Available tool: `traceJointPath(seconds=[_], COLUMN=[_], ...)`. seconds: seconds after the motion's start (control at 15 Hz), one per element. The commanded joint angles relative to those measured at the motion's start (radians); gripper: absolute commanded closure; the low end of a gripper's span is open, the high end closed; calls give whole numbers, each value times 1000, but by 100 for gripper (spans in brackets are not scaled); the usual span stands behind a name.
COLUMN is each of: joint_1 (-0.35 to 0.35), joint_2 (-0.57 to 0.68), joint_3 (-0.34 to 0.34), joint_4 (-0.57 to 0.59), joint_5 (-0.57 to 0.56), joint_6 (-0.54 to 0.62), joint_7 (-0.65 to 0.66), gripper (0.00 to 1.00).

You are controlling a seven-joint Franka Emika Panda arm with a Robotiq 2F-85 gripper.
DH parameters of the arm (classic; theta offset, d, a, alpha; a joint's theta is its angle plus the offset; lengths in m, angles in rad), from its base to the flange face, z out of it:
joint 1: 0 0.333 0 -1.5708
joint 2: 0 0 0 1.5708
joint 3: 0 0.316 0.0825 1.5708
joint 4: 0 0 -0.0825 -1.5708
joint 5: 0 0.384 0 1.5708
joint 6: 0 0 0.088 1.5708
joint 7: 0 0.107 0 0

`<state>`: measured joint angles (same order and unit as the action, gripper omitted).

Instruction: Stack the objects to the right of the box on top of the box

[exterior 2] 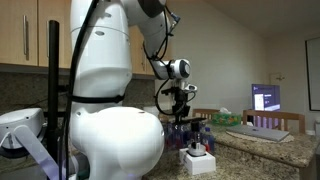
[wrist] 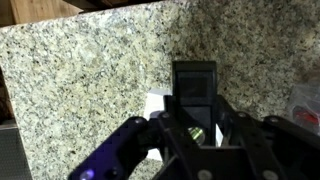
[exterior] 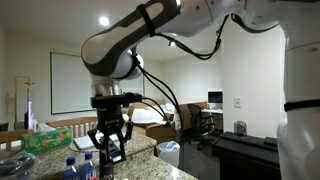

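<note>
In the wrist view my gripper is closed around a dark object with a glossy lighter face. I cannot tell whether it is the cylinder or the flat bar. A corner of the white box shows just below it on the granite counter. In both exterior views the gripper hangs above the counter. The white box stands below and a little to the side of it. A small silvery thing sits on the box.
Clear blue-capped water bottles stand close to the gripper. A tissue box sits behind on the counter. A lit monitor stands at the far end. The robot's white base fills the foreground.
</note>
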<state>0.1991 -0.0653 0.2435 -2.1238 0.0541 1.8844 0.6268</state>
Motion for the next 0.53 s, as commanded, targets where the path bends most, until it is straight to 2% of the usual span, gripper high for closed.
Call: traceJointPath(seconds=[0.0, 0.47], joint_1=[-7, -7], joint_2=[3, 57], joint_3=[-19, -43], joint_4=[14, 66], joint_5=[29, 43], joint_6=[-13, -14], joint_7=[-26, -53], gripper=[82, 82])
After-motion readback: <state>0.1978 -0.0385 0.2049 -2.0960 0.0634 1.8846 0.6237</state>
